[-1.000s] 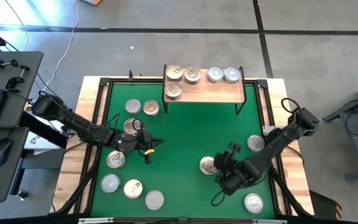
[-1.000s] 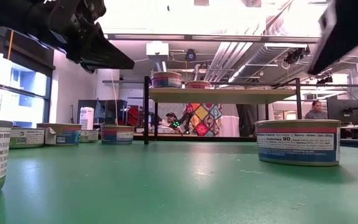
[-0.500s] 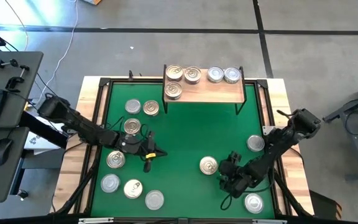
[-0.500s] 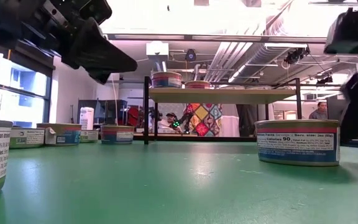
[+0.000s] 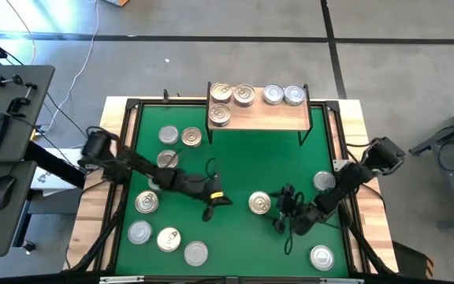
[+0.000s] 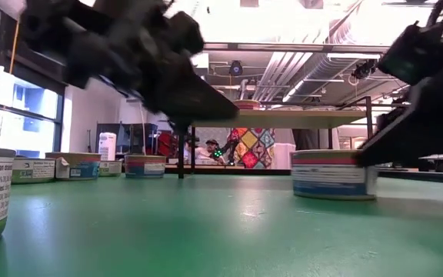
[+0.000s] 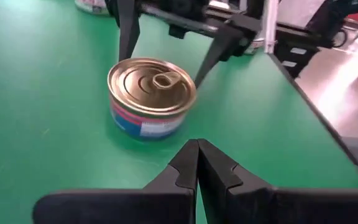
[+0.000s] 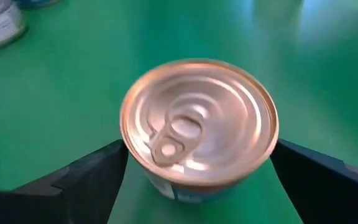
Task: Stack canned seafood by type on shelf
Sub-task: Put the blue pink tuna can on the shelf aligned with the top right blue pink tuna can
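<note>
Gold-lid tin (image 5: 259, 203) sits mid-worktop on green mat (image 5: 243, 166), well short of shelf (image 5: 260, 116). Right claw (image 5: 278, 213) spread wide, fingers flanking tin, not yet clamped. Centre tin between fingers, close squarely on rim. Left claw (image 5: 217, 201) pinched together, empty, just beside tin.

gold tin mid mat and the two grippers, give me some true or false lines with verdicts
1. The right gripper is open around the gold tin. True.
2. The left gripper is open. False: it is shut.
3. The tin lies on its side. False: it stands upright, lid up.
4. The shelf holds five tins. True.
5. The left gripper holds a tin. False: it holds nothing.
</note>
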